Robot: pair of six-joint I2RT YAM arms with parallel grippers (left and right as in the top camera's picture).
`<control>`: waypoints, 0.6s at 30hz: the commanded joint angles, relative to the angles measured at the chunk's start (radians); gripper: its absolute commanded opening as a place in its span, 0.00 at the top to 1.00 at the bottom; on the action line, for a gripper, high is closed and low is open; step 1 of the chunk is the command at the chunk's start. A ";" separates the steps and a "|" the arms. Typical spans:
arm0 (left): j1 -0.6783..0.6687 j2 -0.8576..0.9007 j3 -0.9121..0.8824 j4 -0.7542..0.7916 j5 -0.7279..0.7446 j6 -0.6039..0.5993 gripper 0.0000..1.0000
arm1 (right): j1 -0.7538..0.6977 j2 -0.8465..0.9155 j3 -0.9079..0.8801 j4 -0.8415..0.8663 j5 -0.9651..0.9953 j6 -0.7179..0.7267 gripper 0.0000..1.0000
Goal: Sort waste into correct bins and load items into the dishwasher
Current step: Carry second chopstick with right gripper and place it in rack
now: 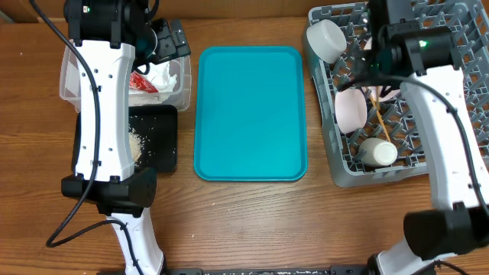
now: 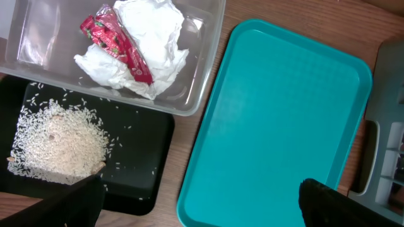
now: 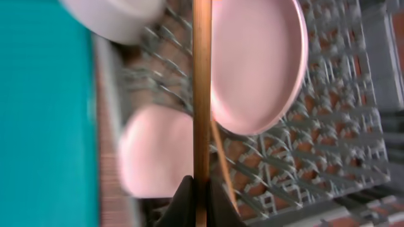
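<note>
Loading stage, sorting apparently complete; entry as follows.

Hazards, as judged:
- Chopstick, thin and smooth, pinched at one end only; it could swivel or slide in the grip if its free end caught a peg.
- The same stick ran close past the rim of the plate; a sideways move could have nudged the plate out of its slot.
- Rack had an open lattice floor; a stick let go lying flat over a gap could have dropped through or jammed crosswise.

Tools:
- Right tool: fingers pressed together on the chopstick, held over the middle of the rack.
- Left tool: spread wide, holding nothing and touching nothing, hovering above the bins on the left.

Stock, by place:
- Rack, right of the table: plate standing on edge, small dish beside it, second chopstick lying aslant among the pegs.
- Clear tub, far left: red wrapper on the white napkin.
- Black tray, just near of the tub: heap of rice, with stray grains around it.
- Teal tray, centre: bare.
</note>
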 commanded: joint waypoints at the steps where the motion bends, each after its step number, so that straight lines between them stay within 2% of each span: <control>1: -0.007 -0.013 0.013 -0.003 -0.012 -0.010 0.00 | -0.043 0.010 -0.056 0.019 0.023 -0.029 0.96; 5: -0.007 -0.013 0.013 -0.003 -0.012 -0.010 0.00 | -0.082 0.011 -0.122 0.071 0.023 -0.061 0.84; 14: -0.007 -0.013 0.013 -0.003 -0.012 -0.010 0.00 | -0.129 0.011 -0.156 0.115 0.003 -0.052 0.81; 18: -0.007 -0.013 0.013 -0.003 -0.012 -0.010 0.00 | -0.129 0.011 -0.156 0.158 -0.143 -0.052 0.73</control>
